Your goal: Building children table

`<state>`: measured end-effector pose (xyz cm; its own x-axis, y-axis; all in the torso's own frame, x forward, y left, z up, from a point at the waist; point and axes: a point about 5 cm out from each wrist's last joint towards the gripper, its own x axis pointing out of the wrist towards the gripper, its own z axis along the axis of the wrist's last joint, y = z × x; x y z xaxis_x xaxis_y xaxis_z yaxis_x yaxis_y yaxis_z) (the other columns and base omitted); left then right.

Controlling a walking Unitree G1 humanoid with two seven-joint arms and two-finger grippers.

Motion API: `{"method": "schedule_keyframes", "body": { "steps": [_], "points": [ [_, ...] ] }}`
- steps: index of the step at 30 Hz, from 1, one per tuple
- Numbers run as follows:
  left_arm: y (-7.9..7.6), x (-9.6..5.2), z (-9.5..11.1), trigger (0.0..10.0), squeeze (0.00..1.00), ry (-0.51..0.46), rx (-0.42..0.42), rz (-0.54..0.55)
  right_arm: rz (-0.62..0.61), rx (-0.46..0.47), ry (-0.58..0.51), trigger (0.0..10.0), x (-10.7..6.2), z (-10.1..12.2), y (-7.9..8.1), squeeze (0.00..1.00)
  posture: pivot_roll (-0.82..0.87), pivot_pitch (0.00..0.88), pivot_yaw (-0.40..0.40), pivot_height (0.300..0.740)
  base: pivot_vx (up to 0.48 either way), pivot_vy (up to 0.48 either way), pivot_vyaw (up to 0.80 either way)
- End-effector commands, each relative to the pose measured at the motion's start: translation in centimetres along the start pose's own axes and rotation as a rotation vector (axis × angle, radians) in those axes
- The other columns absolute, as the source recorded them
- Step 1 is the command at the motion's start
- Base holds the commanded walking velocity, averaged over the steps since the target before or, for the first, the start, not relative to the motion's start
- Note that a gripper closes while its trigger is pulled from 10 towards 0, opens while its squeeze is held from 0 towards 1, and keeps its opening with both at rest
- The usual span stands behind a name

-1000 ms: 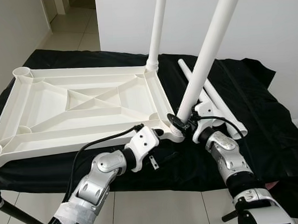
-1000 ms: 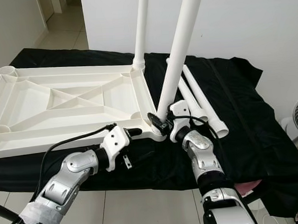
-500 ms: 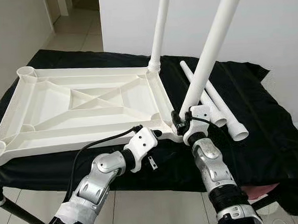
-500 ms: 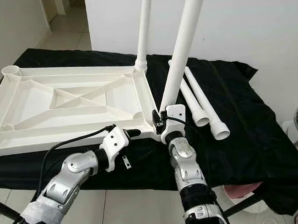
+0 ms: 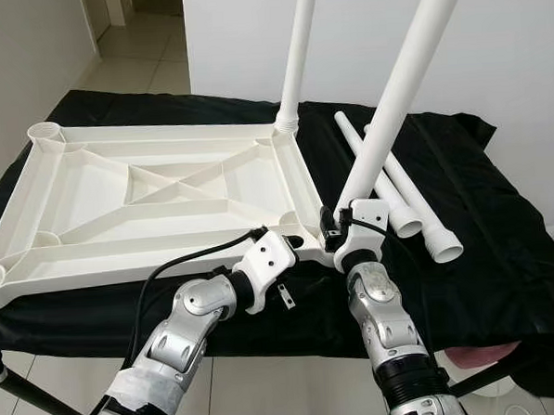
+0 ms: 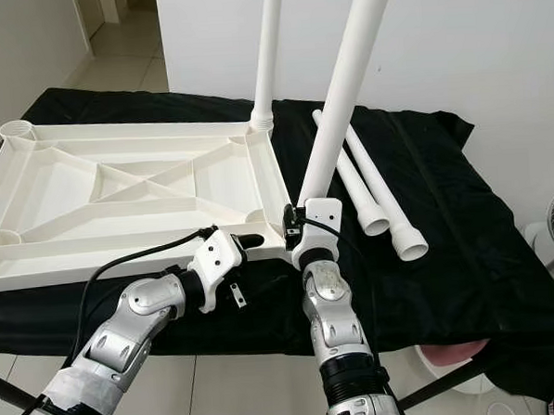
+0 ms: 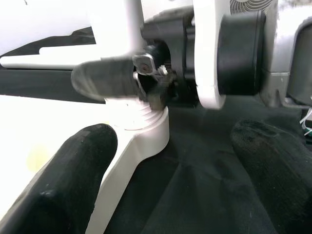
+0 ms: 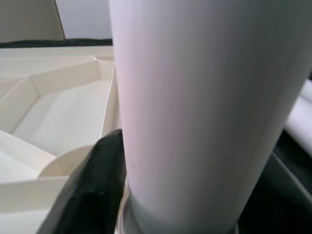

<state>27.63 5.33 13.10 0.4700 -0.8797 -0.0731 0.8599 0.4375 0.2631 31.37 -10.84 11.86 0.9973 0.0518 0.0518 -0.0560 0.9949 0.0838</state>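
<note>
The right pincer (image 5: 332, 231), low centre of the frame, is clenched on the leg (image 5: 393, 108) at its base, probably steadying it as it seats in the corner socket of the upturned tabletop (image 5: 156, 200). The left pincer (image 5: 293, 247), just left of it, is released beside that corner, perhaps bracing the tabletop. Another leg (image 5: 297, 53) stands in the far corner; two spare legs (image 5: 402, 201) lie right on the black-draped desk (image 5: 488, 243).
</note>
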Motion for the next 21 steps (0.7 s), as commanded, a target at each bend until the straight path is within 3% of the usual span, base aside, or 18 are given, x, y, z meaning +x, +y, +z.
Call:
{"method": "schedule_keyframes", "body": {
  "steps": [1, 6, 7, 8, 9, 17, 21],
  "points": [
    [0.2, -0.1, -0.1, 10.0, 0.0, -0.001, 0.006, 0.046, 0.021, 0.005, 0.03, 10.0, -0.2, -0.6, 0.0, 1.0, 0.06, 0.0, -0.11, 0.74, 0.0, 0.0, 0.0],
    [0.1, 0.0, -0.1, 10.0, 0.0, -0.002, 0.006, 0.041, 0.103, -0.003, 0.031, 10.0, 0.1, -0.3, -0.6, 1.0, 0.06, 0.0, -0.107, 0.74, 0.0, 0.0, 0.0],
    [0.1, 0.0, -0.1, 10.0, 0.0, -0.002, 0.006, 0.04, 0.133, -0.019, 0.035, 10.0, 0.2, -0.3, -1.0, 0.87, 0.06, 0.0, -0.107, 0.74, 0.0, 0.0, 0.0],
    [0.1, 0.0, -0.1, 10.0, 0.0, -0.002, 0.006, 0.04, 0.133, -0.019, 0.035, 10.0, 0.2, -0.3, -1.0, 0.87, 0.06, 0.0, -0.107, 0.74, 0.0, 0.0, 0.0],
    [0.1, 0.1, -0.1, 10.0, 0.0, -0.001, 0.01, 0.04, 0.193, -0.052, 0.04, 10.0, 0.6, -0.2, -1.8, 0.0, 0.06, 0.0, -0.108, 0.74, 0.0, 0.0, 0.0],
    [0.0, 0.2, -0.1, 10.0, 0.0, -0.003, 0.012, 0.039, 0.317, -0.12, 0.034, 10.0, 1.5, 0.2, -2.5, 0.0, 0.06, 0.0, -0.104, 0.74, 0.0, 0.0, 0.0],
    [0.0, 0.3, 0.0, 10.0, 0.0, -0.001, 0.015, 0.034, 0.457, -0.168, 0.044, 10.0, 2.4, 0.5, -2.5, 0.0, 0.06, 0.0, -0.093, 0.74, 0.0, 0.0, 0.0]
  ]
}}
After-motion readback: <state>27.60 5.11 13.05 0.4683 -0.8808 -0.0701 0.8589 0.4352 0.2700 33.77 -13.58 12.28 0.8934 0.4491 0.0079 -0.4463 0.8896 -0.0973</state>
